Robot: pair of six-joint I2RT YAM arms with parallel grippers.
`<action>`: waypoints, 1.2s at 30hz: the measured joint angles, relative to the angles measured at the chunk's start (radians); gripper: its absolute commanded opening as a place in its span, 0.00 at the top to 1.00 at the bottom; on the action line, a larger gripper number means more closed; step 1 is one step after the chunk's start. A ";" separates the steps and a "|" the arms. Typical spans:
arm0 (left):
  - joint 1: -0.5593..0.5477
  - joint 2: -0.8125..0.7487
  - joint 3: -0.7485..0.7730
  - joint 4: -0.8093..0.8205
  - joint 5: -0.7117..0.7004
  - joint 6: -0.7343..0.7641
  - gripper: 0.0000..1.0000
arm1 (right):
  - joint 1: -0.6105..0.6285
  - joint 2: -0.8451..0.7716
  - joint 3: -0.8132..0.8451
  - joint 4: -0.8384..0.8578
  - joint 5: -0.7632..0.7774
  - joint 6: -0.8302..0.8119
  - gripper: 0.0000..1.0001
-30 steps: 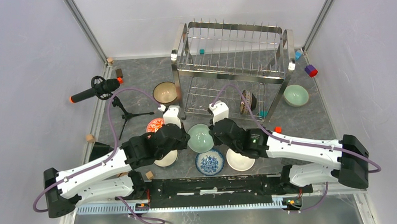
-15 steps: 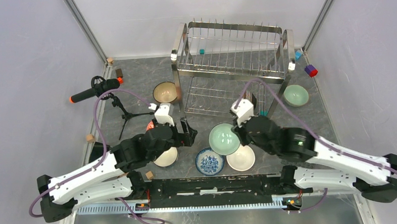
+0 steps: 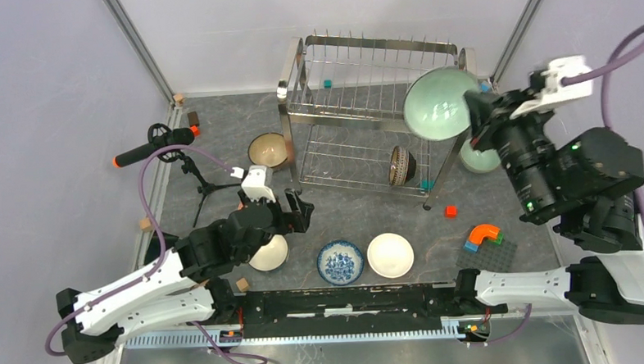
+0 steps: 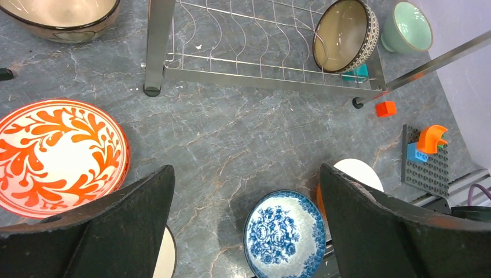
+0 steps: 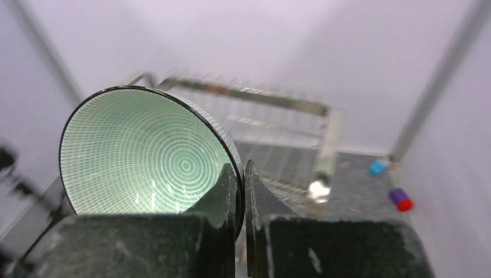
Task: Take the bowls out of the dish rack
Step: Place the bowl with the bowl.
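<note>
My right gripper (image 5: 240, 174) is shut on the rim of a pale green bowl (image 5: 145, 153) and holds it tilted, high in the air by the right end of the dish rack (image 3: 364, 90). A dark patterned bowl (image 3: 402, 164) stands on edge in the rack's lower tier. My left gripper (image 4: 246, 174) hangs open and empty over bare table. Around it lie a red-orange patterned bowl (image 4: 58, 153), a blue-and-white bowl (image 3: 340, 262) and a white bowl (image 3: 390, 254). A cream bowl (image 3: 273, 254) lies partly under the left wrist. A tan bowl (image 3: 268, 150) sits left of the rack.
A second green bowl (image 3: 475, 160) sits right of the rack, half hidden by my right arm. A microphone on a small tripod (image 3: 157, 144) stands at the left. A brick plate with an orange piece (image 3: 485, 239) and a red cube (image 3: 450, 212) lie at the right.
My left gripper opened, let go of the green bowl and rose a little. My right arm carried that bowl from the table's middle up and to the right, level with the rack's top.
</note>
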 measured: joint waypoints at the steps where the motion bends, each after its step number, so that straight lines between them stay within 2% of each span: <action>1: 0.000 0.009 0.000 0.006 -0.001 0.000 0.00 | 0.000 0.003 0.005 0.064 0.062 -0.049 1.00; 6: 0.000 0.049 0.000 0.029 -0.001 0.010 0.00 | 0.000 0.021 -0.027 0.449 0.309 -0.362 1.00; 11: 0.000 0.085 0.000 0.079 0.009 0.014 0.00 | -0.002 0.138 0.023 0.859 0.435 -0.705 1.00; 13: 0.000 0.098 0.000 0.099 0.022 0.015 0.00 | -0.035 0.204 0.071 0.949 0.443 -0.790 1.00; 15: 0.000 0.108 0.000 0.117 0.029 0.016 0.00 | -0.138 0.287 0.170 0.950 0.424 -0.795 1.00; 20: 0.000 0.124 -0.004 0.161 0.052 0.016 0.00 | -0.436 0.406 0.222 0.834 0.355 -0.626 1.00; 28: 0.000 0.144 -0.049 0.212 0.092 0.016 0.00 | -1.012 0.439 0.180 0.536 0.161 -0.116 1.00; 33: 0.000 0.164 -0.051 0.240 0.129 0.011 0.00 | -1.354 0.373 0.011 0.330 -0.045 0.263 1.00; 36: 0.000 0.160 -0.068 0.255 0.139 0.000 0.00 | -1.432 0.346 -0.148 0.265 -0.139 0.408 1.00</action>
